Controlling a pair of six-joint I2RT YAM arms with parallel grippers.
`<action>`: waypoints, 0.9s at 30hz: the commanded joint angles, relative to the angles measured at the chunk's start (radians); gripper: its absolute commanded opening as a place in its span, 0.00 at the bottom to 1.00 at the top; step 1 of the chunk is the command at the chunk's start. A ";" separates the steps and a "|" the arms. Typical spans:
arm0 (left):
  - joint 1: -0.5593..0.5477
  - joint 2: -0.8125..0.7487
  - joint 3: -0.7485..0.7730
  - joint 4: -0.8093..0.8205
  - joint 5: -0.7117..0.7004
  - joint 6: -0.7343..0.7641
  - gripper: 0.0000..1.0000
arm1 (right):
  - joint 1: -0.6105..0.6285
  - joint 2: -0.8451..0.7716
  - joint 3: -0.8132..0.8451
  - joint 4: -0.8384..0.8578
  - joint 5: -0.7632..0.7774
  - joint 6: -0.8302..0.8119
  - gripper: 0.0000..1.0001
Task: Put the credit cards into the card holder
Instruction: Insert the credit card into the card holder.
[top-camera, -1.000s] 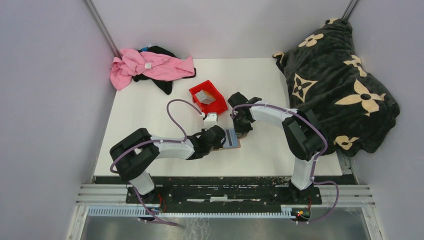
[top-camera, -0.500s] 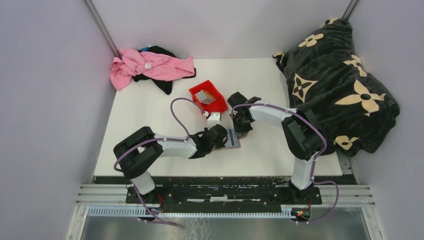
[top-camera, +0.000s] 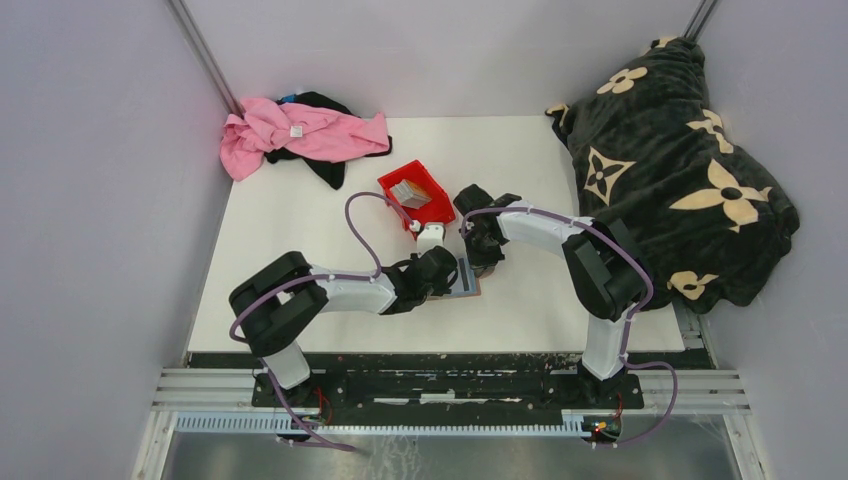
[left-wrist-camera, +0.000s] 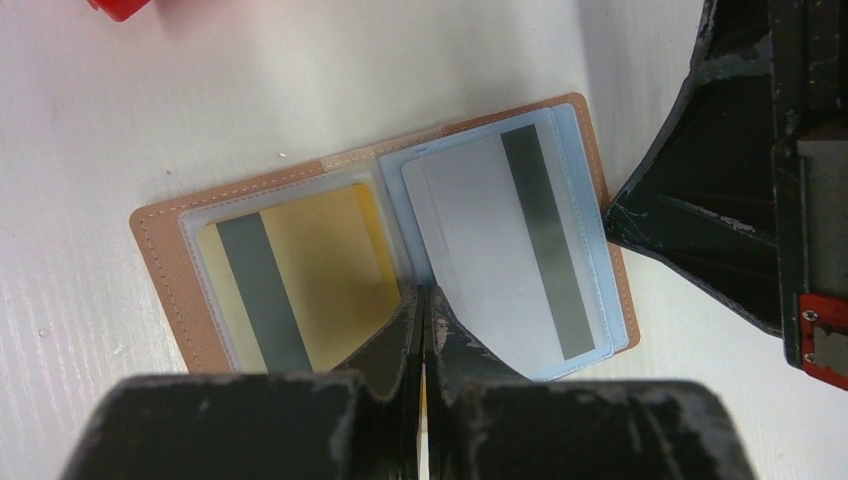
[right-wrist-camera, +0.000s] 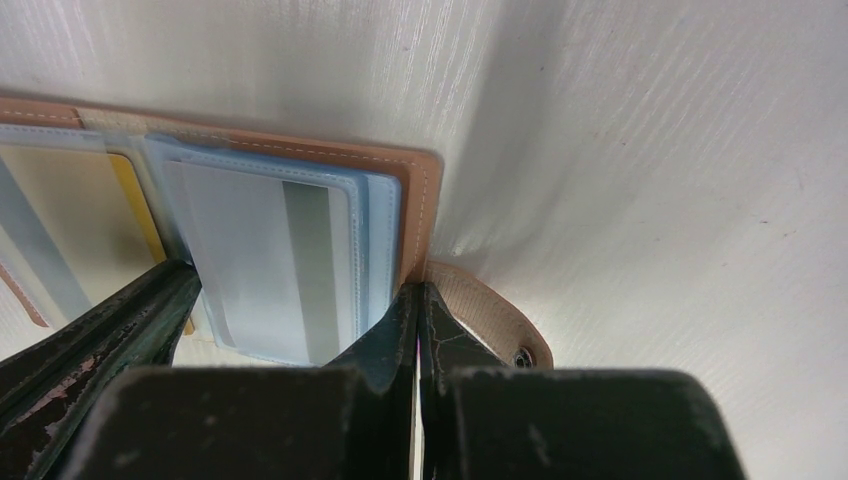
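While my left gripper and right gripper, both pinched together empty, press open card holder, grey card looks nearly seated; next I open both grippers.

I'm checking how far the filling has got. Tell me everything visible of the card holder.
The card holder is a tan, leather-looking wallet with pale stitching, lying open and flat on the white table. Clear plastic sleeves fill both halves: one shows a gold card, the other a grey card, each with a dark stripe. A snap tab sticks out from one edge. The shut left gripper sits at its centre fold, the shut right gripper at the tab edge.
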 joint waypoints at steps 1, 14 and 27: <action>0.001 -0.018 0.035 0.014 0.020 0.023 0.03 | 0.015 0.037 0.011 0.023 0.013 -0.003 0.01; 0.002 -0.204 0.028 -0.170 -0.143 -0.042 0.26 | 0.015 -0.021 0.103 -0.035 0.101 -0.013 0.09; 0.098 -0.434 -0.053 -0.307 -0.218 -0.167 0.61 | 0.014 -0.041 0.315 0.008 0.170 -0.119 0.49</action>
